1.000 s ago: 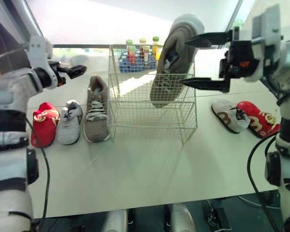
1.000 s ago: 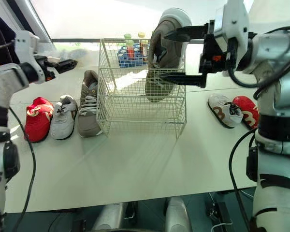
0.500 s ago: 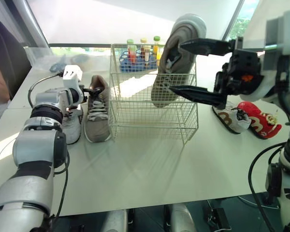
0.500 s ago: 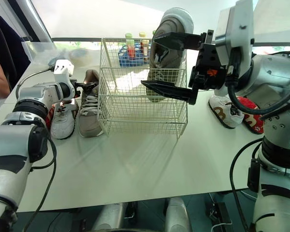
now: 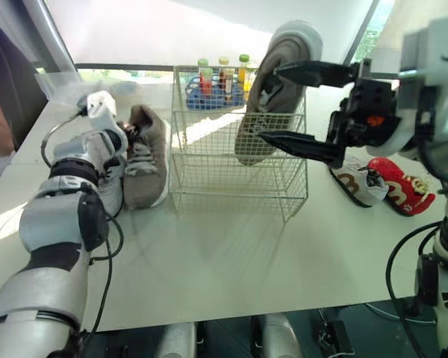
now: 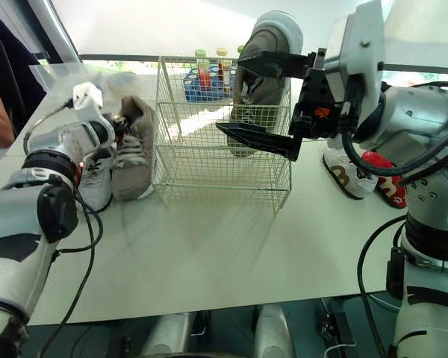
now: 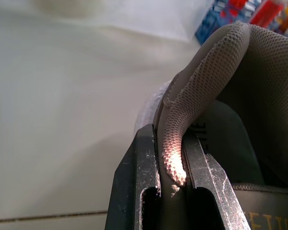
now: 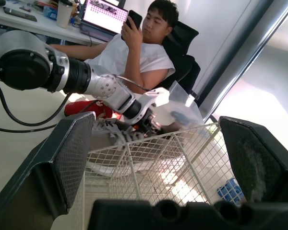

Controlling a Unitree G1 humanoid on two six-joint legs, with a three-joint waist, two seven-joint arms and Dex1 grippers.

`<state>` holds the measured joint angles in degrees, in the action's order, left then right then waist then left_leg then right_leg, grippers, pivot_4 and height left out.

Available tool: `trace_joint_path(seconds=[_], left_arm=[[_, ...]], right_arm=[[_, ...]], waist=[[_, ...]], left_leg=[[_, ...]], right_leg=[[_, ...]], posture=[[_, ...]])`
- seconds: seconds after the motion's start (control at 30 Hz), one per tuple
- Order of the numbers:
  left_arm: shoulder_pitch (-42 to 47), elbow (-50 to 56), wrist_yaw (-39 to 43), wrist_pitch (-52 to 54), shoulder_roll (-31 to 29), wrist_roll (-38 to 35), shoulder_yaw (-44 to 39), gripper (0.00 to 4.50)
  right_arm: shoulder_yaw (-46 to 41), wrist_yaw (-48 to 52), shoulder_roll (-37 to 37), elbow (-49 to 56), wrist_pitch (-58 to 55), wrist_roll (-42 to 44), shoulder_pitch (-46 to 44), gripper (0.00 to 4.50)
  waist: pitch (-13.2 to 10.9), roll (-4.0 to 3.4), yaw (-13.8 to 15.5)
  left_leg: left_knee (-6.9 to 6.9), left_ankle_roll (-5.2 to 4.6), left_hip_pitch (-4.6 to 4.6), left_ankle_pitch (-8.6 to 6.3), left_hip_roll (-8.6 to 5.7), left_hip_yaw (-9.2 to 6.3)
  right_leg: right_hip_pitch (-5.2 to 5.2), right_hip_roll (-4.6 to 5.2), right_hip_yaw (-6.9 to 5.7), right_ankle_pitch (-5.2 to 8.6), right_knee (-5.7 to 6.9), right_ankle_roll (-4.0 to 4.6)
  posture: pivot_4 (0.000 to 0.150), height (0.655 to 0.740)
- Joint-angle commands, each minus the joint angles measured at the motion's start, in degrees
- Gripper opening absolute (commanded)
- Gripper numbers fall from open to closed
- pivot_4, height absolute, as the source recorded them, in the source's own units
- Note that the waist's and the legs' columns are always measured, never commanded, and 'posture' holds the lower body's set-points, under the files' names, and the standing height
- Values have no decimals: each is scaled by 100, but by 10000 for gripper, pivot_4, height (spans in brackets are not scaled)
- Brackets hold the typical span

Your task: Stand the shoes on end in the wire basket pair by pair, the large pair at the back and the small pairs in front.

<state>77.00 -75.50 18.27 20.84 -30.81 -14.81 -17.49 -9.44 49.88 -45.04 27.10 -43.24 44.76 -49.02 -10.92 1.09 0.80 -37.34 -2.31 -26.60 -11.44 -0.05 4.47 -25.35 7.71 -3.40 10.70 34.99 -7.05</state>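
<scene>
Left gripper [image 7: 172,163] was clamped on the heel rim of the grey shoe [image 5: 145,160], just left of the basket [image 5: 231,183]. Right gripper [image 5: 269,103] gaped wide, empty, by the basket's top. Thin pinch, so I'd lift slowly and clear the basket's rim.

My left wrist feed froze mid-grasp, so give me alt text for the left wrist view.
The left gripper has its jaws shut on the padded mesh collar of the large grey shoe, pinching it between them. Behind lie the white table and, beyond it, a blue rack of bottles.
</scene>
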Motion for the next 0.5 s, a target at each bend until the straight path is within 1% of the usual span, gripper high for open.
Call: trace_joint_path(seconds=[0.03,0.17,0.23,0.33,0.43,0.5], left_arm=[[653,589,-308,-437,-164,-338,-456,768],[965,1248,-651,-656,-206,-464,-681,768],[1090,1707,-704,-633,-209,-513,-701,768],[1499,2519,-626,-715,-201,-548,-611,768],[1760,2837,-524,-1140,-11,-571,-555,768],[1782,3056,-434,-1849,273,-426,-399,768]], right_arm=[[-41,26,-90,-49,179,-37,-183,45000],[56,80,-90,-135,237,-75,-258,45000],[87,111,-99,-174,265,-93,-285,45000],[145,144,-98,-237,293,-116,-354,45000],[176,175,-100,-261,314,-144,-384,45000],[187,169,-103,-257,319,-159,-391,45000]], waist=[[-6,9,-2],[-11,18,-12],[-11,18,-14],[-14,22,-18],[-16,23,-8],[-16,23,4]], left_leg=[[-1,-2,-3,-1,-2,2],[1,-8,-4,-6,-2,7],[4,-7,-2,-6,-2,8],[4,-6,-3,-5,-1,8],[4,-6,-4,-5,-1,9],[5,-6,-3,-5,-1,10]], right_leg=[[-1,2,0,0,-2,0],[-1,4,0,-3,-7,-5],[-2,3,0,-4,-6,-6],[-3,0,-1,-4,-3,-6],[-3,-1,-1,-4,-7,-6],[1,0,-2,-4,-12,-6]], posture=[[1500,7347],[1500,7347],[1500,7347],[1500,7347],[1500,7347],[1500,7347]])
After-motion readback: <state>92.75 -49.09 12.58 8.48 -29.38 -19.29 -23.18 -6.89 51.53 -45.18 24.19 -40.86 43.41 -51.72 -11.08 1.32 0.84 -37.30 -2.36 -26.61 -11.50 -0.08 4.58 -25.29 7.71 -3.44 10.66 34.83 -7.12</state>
